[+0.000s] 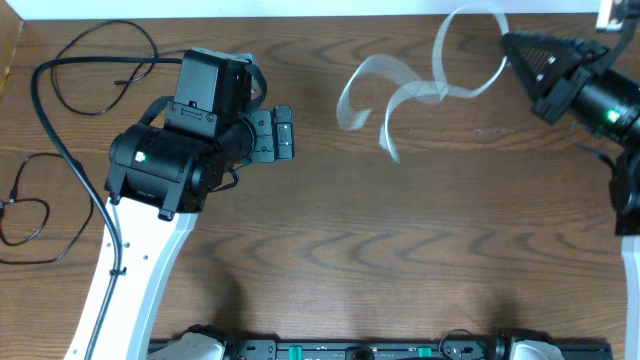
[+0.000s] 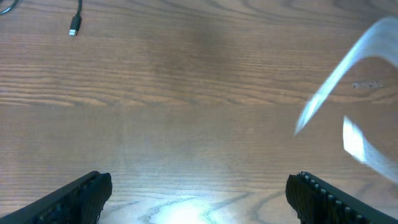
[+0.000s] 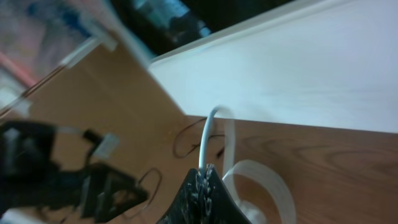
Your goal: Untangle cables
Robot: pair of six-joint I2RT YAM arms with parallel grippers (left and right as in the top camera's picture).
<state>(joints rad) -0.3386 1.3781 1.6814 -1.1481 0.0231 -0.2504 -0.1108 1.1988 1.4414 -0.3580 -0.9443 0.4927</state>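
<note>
1. Right gripper [image 1: 508, 44] sits at 1 o'clock on the table [image 1: 400, 260]. Its jaws are pressed together on the white cable [image 1: 415, 92].
2. In the right wrist view, the right gripper [image 3: 202, 179] has the cord pinched at its fingertips. The white cable [image 3: 207, 134] rises straight out of them and arches over near the table's far edge.
3. From the pinch, the white cable hangs out toward 9 o'clock in loose, curling loops. It looks like a wide, blurred ribbon, so I can't tell how much of it touches the wood.
4. Left gripper [image 1: 283, 135] is at about 10 o'clock from table centre, pointing toward 3 o'clock. Its jaws are spread and there is nothing between them.
5. The left wrist view confirms it: the left gripper [image 2: 199, 183] shows bare wood between its fingers [image 2: 87, 193]. The blurred white cable [image 2: 336, 78] is off at 2 o'clock, well clear of them.
6. One black cable [image 1: 70, 105] is looped at 10 o'clock near the table's left edge. Its plug end [image 2: 74, 28] lies flat on the wood.
7. The second black cable [image 1: 14, 192] is coiled at 9 o'clock, against the left edge.
8. Both black cables are well apart from the white one.
</note>
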